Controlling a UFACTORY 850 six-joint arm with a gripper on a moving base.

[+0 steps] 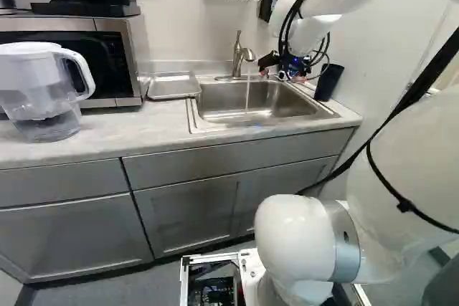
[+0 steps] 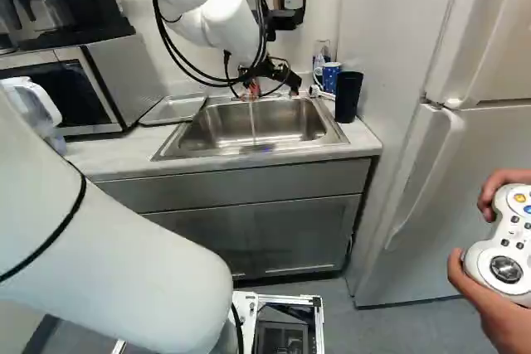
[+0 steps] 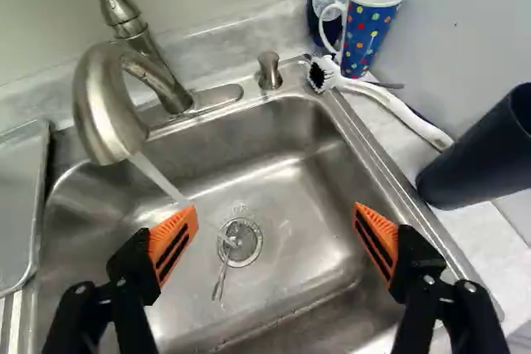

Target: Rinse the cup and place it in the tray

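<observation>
Cup [image 3: 369,35] stands outside sink rim [image 3: 375,157].

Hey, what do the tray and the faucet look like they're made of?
Tray: silvery metal, satin, judging by its dull grey sheen and light-catching rim; aluminium or steel, I can't tell. Faucet: metal, probably brushed nickel or stainless, from its warm, soft-edged highlights.

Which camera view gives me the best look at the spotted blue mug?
The wrist view: there the mug appears large, with its coloured dots, handle and pale inside all visible. The right base view shows it small, past the far corner of the sink, its dots mere specks. In the left base view I cannot make it out.
</observation>
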